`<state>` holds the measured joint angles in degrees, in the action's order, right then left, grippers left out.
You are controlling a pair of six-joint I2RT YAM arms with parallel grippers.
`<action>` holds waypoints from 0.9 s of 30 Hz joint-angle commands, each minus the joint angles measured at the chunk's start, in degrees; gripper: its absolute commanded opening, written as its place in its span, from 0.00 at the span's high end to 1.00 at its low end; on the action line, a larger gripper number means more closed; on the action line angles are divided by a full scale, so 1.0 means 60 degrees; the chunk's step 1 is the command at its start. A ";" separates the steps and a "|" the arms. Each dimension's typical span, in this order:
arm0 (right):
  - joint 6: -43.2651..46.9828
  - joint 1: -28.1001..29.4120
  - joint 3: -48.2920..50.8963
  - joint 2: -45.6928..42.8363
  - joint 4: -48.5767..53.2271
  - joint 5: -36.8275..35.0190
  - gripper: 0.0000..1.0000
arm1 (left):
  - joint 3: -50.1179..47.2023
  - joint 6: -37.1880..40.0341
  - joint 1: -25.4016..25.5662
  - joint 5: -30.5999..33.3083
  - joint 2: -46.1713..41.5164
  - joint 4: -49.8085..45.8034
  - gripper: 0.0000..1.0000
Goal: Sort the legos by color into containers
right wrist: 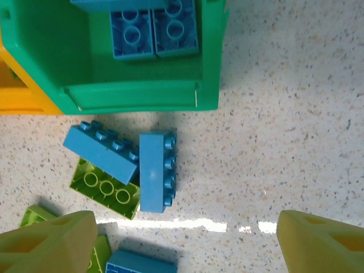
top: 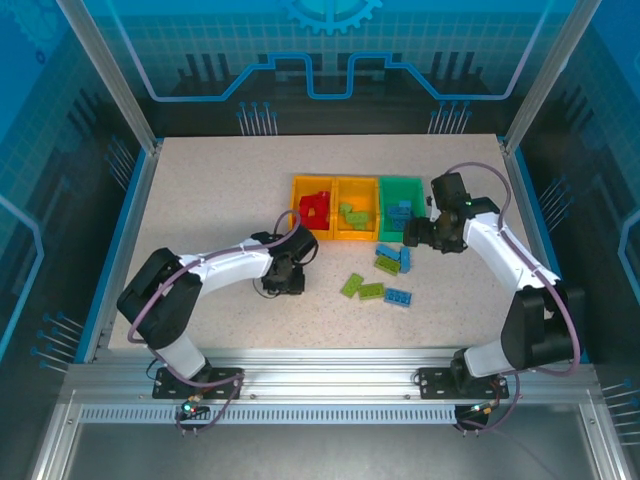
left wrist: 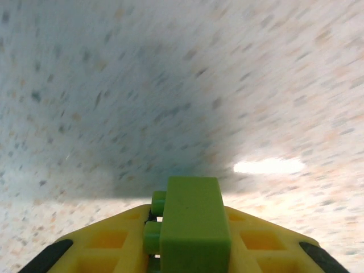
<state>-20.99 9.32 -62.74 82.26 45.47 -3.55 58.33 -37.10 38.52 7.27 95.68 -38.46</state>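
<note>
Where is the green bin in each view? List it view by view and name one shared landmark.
Top external: green bin is rightmost in the bin row, right of centre.
Right wrist: the bin sits upper left, cut by the top edge.
Shared landmark: blue legos inside it.

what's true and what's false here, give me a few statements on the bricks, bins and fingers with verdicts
1. The left fingers grip a lime green brick. True.
2. The green bin is empty. False: it holds blue bricks.
3. The right fingers stand open near loose bricks on the table. True.
4. Every brick is already in a bin. False: blue and lime green ones lie on the table.
5. The red bricks lie in the leftmost orange-yellow bin. True.
</note>
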 commanded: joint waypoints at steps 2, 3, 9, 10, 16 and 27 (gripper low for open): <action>-0.0234 0.0055 0.0680 -0.0293 -0.0264 0.0380 0.17 | 0.1773 0.0715 0.0027 0.0078 0.0506 -0.0119 0.73; -0.0338 0.0061 0.0854 -0.0334 -0.0321 0.0412 0.17 | 0.2251 0.0873 0.0025 0.0063 0.0726 -0.0192 0.73; -0.0915 0.0064 0.1583 -0.0452 -0.0796 0.0437 0.17 | 0.5480 0.1793 -0.0046 -0.0102 0.2500 -0.0778 0.72; -0.0961 0.0066 0.1664 -0.0429 -0.0911 0.0458 0.18 | 0.5957 0.1891 -0.0072 -0.0158 0.2789 -0.0818 0.72; -0.1196 0.0074 0.1814 0.0092 -0.1586 0.0792 0.22 | 0.8353 0.2111 -0.0260 -0.0642 0.4407 -0.0970 0.71; -0.1182 0.0117 0.1653 0.1278 -0.2299 0.1291 0.34 | 1.0388 0.1497 -0.0737 -0.1211 0.6210 -0.0651 0.61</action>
<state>-27.92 9.43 -52.38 88.53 33.54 2.07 117.34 -27.24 34.59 2.00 130.91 -41.67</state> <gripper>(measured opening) 0.671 0.371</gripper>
